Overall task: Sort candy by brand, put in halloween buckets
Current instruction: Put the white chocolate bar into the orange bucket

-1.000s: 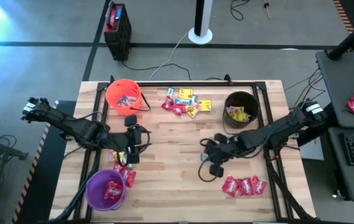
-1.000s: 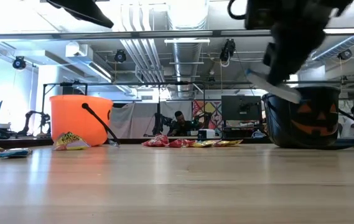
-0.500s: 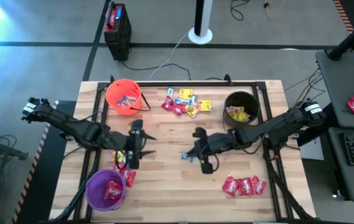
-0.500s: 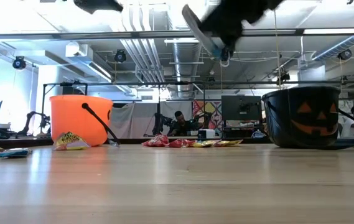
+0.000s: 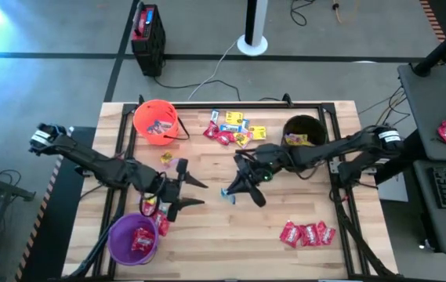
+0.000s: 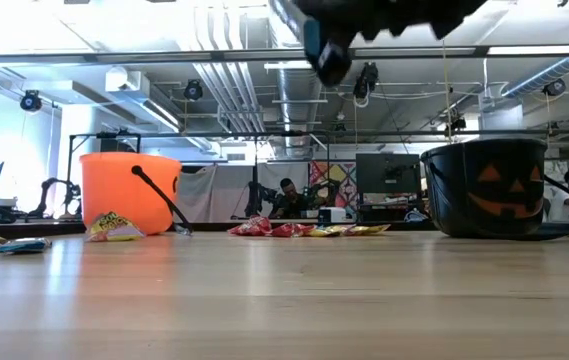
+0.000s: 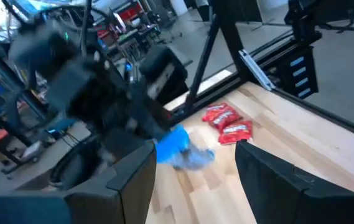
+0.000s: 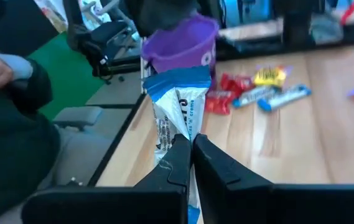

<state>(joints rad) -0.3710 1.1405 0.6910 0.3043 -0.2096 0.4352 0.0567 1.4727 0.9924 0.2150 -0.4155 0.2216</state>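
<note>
Blue-and-white candy (image 8: 178,109) pinched in right gripper (image 8: 191,144), lifted mid-table for handover; left gripper (image 5: 195,193) fingers spread, waiting to receive.

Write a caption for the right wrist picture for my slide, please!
Right gripper pinching a blue-and-white candy, with the purple bucket ahead.

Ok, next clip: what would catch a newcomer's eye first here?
Mid-table, the right hand is shut on a blue-and-white candy, carried above the wood. Facing it, the left hand hangs open near the purple bucket. The orange bucket and black bucket stand at the far edge, with a heap of mixed candies between them.
</note>
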